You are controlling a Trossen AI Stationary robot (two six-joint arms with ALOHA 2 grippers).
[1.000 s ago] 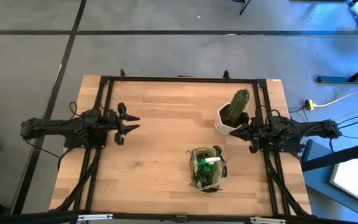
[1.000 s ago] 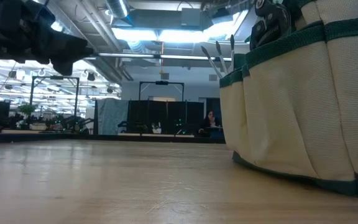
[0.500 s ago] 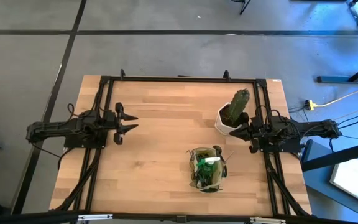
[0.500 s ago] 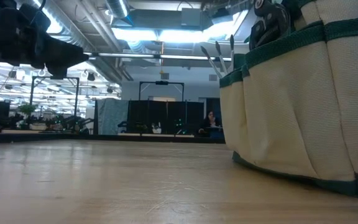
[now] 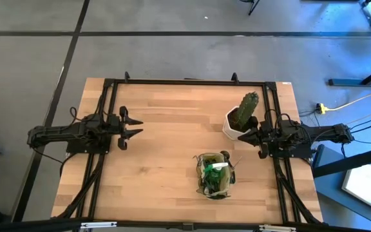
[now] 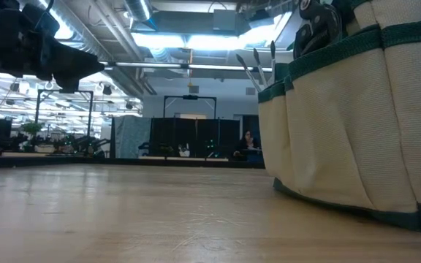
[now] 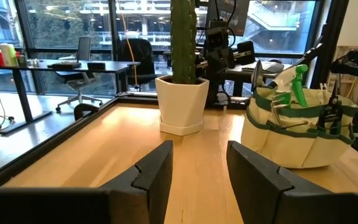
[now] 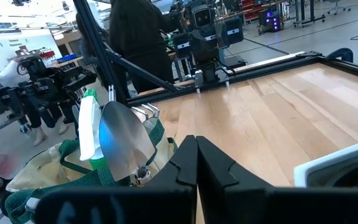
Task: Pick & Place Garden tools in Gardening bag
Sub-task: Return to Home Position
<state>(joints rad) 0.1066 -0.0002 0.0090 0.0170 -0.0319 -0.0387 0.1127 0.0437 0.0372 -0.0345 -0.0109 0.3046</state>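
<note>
The gardening bag [image 5: 215, 175] stands on its base on the table's near right part. The garden tools stick up out of it: a green spray bottle [image 7: 298, 84], a silver trowel blade [image 8: 124, 140] and black shears [image 7: 334, 102]. My left gripper [image 5: 140, 127] hangs level over the table's left side, open, with nothing between its fingers [image 7: 157, 171]. My right gripper [image 5: 242, 135] is level at the right edge beside the cactus pot, shut on nothing [image 8: 196, 155]. In the low view the bag [image 6: 357, 124] fills the right side.
A cactus in a white hexagonal pot [image 5: 239, 120] stands at the far right, just in front of my right gripper. A black frame [image 5: 185, 82] runs round the wooden tabletop. Bare wood lies between the left gripper and the bag. A person stands beyond the table [image 8: 135, 37].
My left arm has settled a little, its rear part drawing in toward the table. Its gripper has stayed open and about where it was. The bag, its tools and my right arm have kept still.
</note>
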